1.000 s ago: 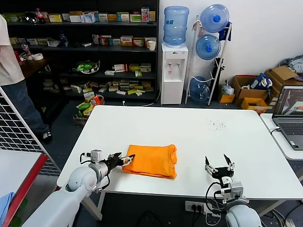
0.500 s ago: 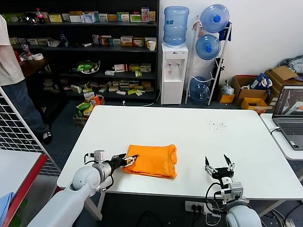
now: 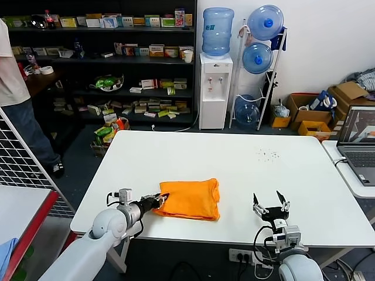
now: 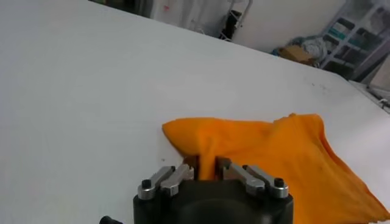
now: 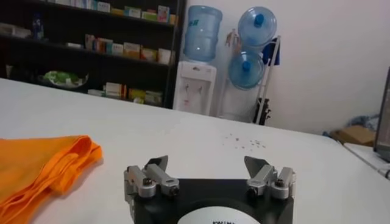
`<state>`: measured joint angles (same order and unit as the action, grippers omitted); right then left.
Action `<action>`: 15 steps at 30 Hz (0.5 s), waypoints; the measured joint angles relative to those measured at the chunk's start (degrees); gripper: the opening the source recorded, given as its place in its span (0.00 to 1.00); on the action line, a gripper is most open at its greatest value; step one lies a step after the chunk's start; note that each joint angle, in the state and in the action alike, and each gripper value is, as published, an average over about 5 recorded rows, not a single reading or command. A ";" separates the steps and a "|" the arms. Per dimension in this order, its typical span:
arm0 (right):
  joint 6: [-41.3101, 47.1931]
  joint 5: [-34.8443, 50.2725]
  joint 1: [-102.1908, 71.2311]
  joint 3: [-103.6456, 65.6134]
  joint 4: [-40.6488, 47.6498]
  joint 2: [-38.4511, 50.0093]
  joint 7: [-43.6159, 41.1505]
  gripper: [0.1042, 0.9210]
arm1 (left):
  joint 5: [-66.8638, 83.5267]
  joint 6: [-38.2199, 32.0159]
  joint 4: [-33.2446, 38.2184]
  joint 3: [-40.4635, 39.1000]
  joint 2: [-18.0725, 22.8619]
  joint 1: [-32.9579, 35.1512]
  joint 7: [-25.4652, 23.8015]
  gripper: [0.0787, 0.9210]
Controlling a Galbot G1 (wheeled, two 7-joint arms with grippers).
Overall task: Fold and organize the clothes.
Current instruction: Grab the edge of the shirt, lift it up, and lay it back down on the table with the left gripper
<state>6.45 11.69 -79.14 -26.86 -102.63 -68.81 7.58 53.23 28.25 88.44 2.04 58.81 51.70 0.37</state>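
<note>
The orange T-shirt (image 3: pixel 188 199) lies folded into a compact bundle on the white counter (image 3: pixel 246 164), near the robot's edge and a little left of the middle, with its thick layered edge turned to the right. The left tool (image 3: pixel 158 201) sits low at the bundle's left corner, and the left wrist view shows its fingers (image 4: pixel 177 176) drawn in on either side of a raised ridge of orange cloth, pinching that corner. The right tool (image 3: pixel 269 205) hovers just above the counter to the right of the shirt, apart from it, with its fingers (image 5: pixel 155 173) spread wide and nothing between them; it looks idle. Judging by how the shirt lies, most of the folding seems done, and the step in hand looks like taking hold of the left edge, either for one more fold across to the right or to drag the bundle to a tidier place. The next move calls for a firm hold on every layer at that corner, since a pinch on the top layer alone would peel the bundle open when lifted. Keeping the lift low and the travel smooth should help the stacked folds stay together.
</note>
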 measured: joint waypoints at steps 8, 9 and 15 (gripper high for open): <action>0.25 -0.25 0.51 0.73 -0.50 0.21 0.40 0.88 | 1.78 -0.13 2.57 1.37 -1.76 1.55 2.25 0.06; 0.24 -0.28 0.62 0.85 -0.47 0.24 0.43 0.88 | 1.96 -0.02 2.92 1.63 -2.13 1.76 2.57 0.05; 0.21 -0.19 1.48 1.67 -0.36 0.71 0.50 0.88 | 2.83 1.06 4.66 3.71 -5.52 3.09 4.52 0.05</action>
<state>6.66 11.49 -77.66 -25.19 -102.99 -68.10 8.08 56.06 29.32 93.10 5.75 53.29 54.79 4.90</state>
